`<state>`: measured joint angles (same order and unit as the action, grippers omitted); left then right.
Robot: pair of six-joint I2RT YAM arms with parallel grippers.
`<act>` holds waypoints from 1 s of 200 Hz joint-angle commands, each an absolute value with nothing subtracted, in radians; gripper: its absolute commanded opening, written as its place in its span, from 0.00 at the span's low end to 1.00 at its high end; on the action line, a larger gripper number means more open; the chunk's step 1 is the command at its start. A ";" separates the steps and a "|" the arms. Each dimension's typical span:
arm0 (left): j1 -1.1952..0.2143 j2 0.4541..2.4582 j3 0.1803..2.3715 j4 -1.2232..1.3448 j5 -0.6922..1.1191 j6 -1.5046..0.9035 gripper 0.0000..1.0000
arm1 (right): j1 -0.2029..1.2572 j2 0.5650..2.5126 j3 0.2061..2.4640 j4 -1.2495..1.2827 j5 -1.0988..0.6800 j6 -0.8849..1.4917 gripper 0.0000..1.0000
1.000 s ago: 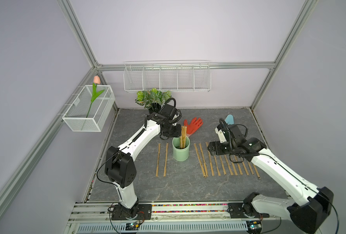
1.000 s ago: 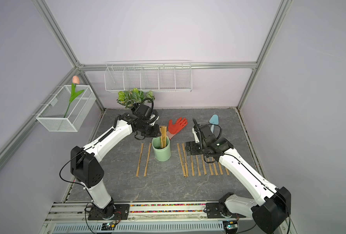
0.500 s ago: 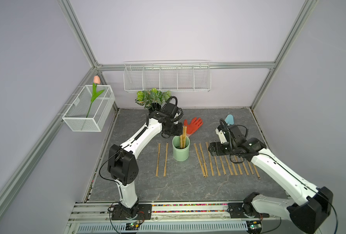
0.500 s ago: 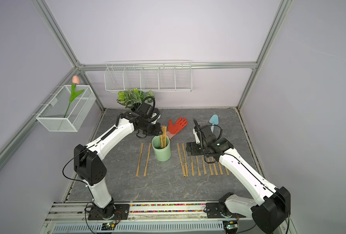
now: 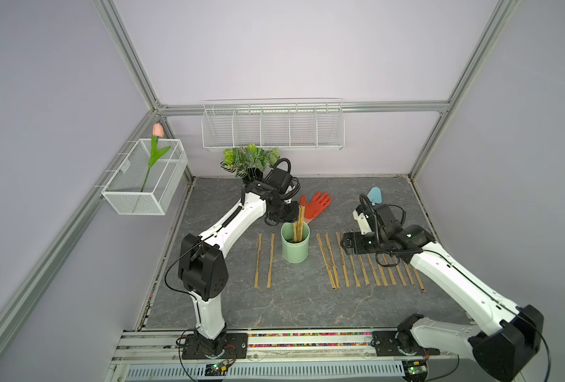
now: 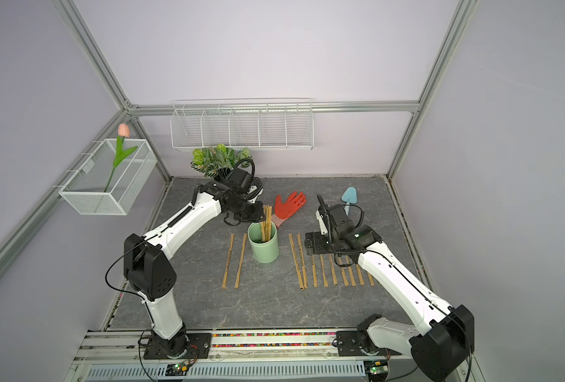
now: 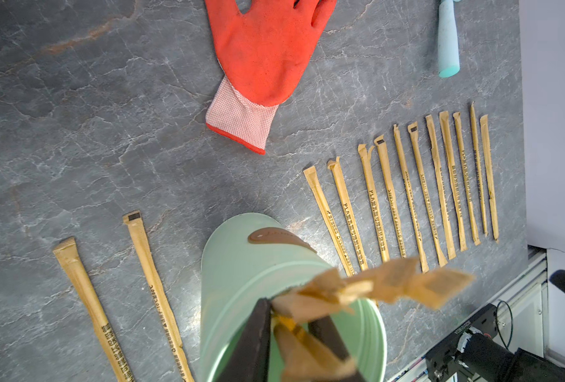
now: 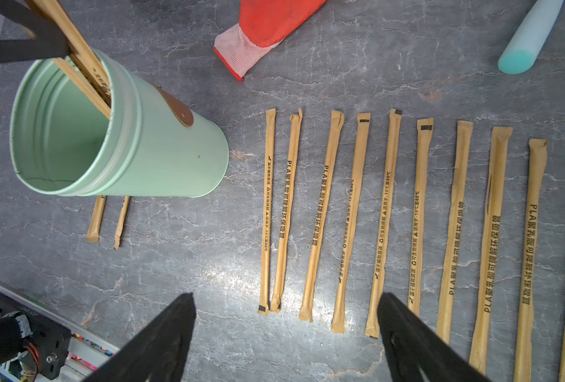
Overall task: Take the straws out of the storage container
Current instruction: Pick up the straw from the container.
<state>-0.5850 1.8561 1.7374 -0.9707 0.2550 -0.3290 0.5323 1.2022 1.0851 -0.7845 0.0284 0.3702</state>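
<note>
Grey marbled tabletop (image 5: 291,307) in a lilac-walled booth: we note the mint-green cup (image 5: 295,248) upright near the middle, a few straws (image 5: 298,221) standing in it, two more lying flat on the left arm's side and a long row on the right arm's side, a red glove (image 5: 316,205) just behind. Left gripper (image 7: 291,316) sits at the cup's mouth, fingers part open around the standing straws above the rim. Right gripper (image 8: 285,297) hangs over the row, jaws spread wide.

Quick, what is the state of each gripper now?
Left gripper: part open around straws standing in the cup.
Right gripper: open, holding nothing.
</note>
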 commanded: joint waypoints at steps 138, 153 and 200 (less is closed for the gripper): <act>-0.595 1.833 1.769 -1.025 0.229 -0.322 0.14 | 0.526 1.184 1.069 -0.785 0.016 0.385 0.89; -0.597 1.828 1.769 -1.030 0.230 -0.322 0.14 | 0.525 1.187 1.072 -0.785 0.016 0.385 0.89; -0.598 1.803 1.791 -1.069 0.228 -0.313 0.14 | 0.525 1.190 1.081 -0.783 0.010 0.387 0.89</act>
